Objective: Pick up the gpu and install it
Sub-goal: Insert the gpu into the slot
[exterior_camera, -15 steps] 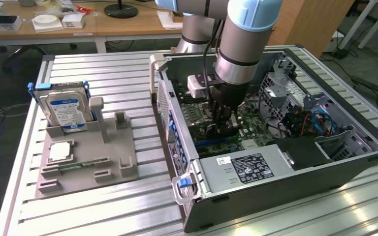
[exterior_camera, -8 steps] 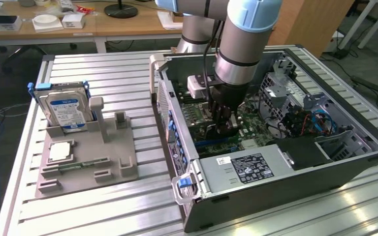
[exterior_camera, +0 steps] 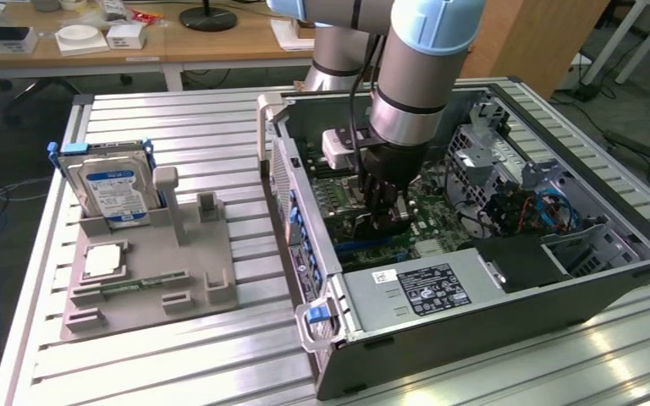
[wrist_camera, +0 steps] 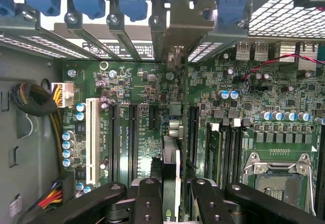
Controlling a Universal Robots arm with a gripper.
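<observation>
Currently the hand [wrist_camera: 171, 193] pinches the gpu [wrist_camera: 171, 168] edge-on inside the computer case [exterior_camera: 596, 279], over the motherboard slots [wrist_camera: 133, 137]; seating demands squareness with one slot and its bracket at the rear opening.

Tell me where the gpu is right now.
The gpu is inside the open computer case, held edge-on between the gripper's fingers over the motherboard's expansion slots; in the exterior view it sits under the arm, mid-case.
</observation>
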